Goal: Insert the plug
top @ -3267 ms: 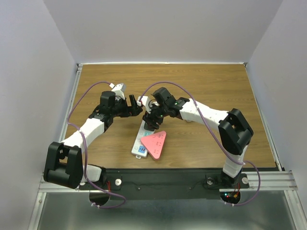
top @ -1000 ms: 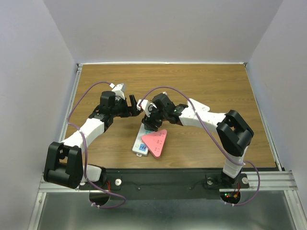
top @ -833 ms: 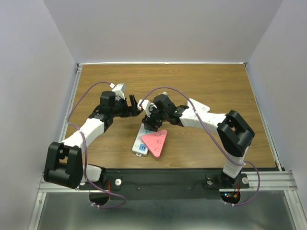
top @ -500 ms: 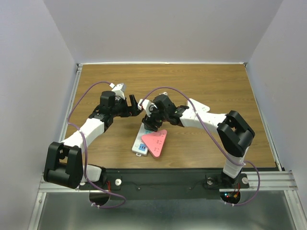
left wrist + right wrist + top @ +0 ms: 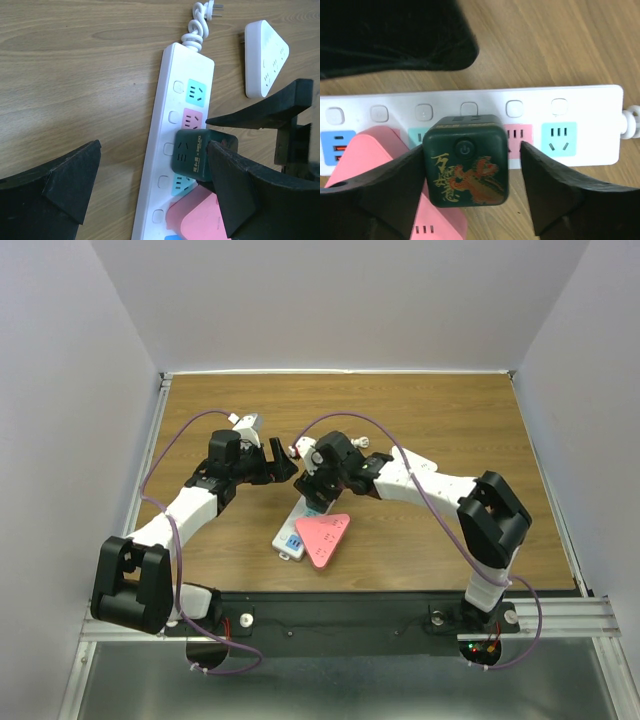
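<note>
A dark green cube plug (image 5: 465,167) with a dragon print stands on the white power strip (image 5: 585,105), over a middle socket. My right gripper (image 5: 472,150) straddles it with its jaws open: the left finger touches the cube and the right finger stands apart from it. In the left wrist view the cube (image 5: 192,152) sits on the strip (image 5: 167,100), beside the pink socket. My left gripper (image 5: 154,147) is wide open and empty well above the table, to the left of the strip. From above, the right gripper (image 5: 316,490) hides most of the cube, and the left gripper (image 5: 283,462) is close beside it.
A pink triangular plug (image 5: 325,537) sits in the strip's near end and also shows in the right wrist view (image 5: 370,150). A white triangular adapter (image 5: 265,55) lies on the table right of the strip. The strip's coiled cord (image 5: 197,27) lies at its far end.
My right gripper has turned and drawn back a little from the strip, and its jaws now stand open around the green cube. The left arm has hardly moved.
</note>
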`<control>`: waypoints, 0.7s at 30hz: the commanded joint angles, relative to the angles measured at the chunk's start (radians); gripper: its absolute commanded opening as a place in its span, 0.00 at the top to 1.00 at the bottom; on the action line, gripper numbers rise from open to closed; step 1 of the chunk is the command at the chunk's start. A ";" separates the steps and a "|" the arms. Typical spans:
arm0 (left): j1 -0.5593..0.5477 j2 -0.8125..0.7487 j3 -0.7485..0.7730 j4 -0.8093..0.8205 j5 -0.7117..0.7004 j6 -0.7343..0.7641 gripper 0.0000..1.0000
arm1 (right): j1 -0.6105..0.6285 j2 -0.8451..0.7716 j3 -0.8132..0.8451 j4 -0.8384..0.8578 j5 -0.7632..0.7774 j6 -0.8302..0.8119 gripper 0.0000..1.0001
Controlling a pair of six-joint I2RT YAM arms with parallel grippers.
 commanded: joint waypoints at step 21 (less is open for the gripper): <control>-0.249 0.227 0.482 -0.045 -0.084 0.026 0.03 | -0.268 -0.462 -0.171 0.078 0.235 0.216 0.03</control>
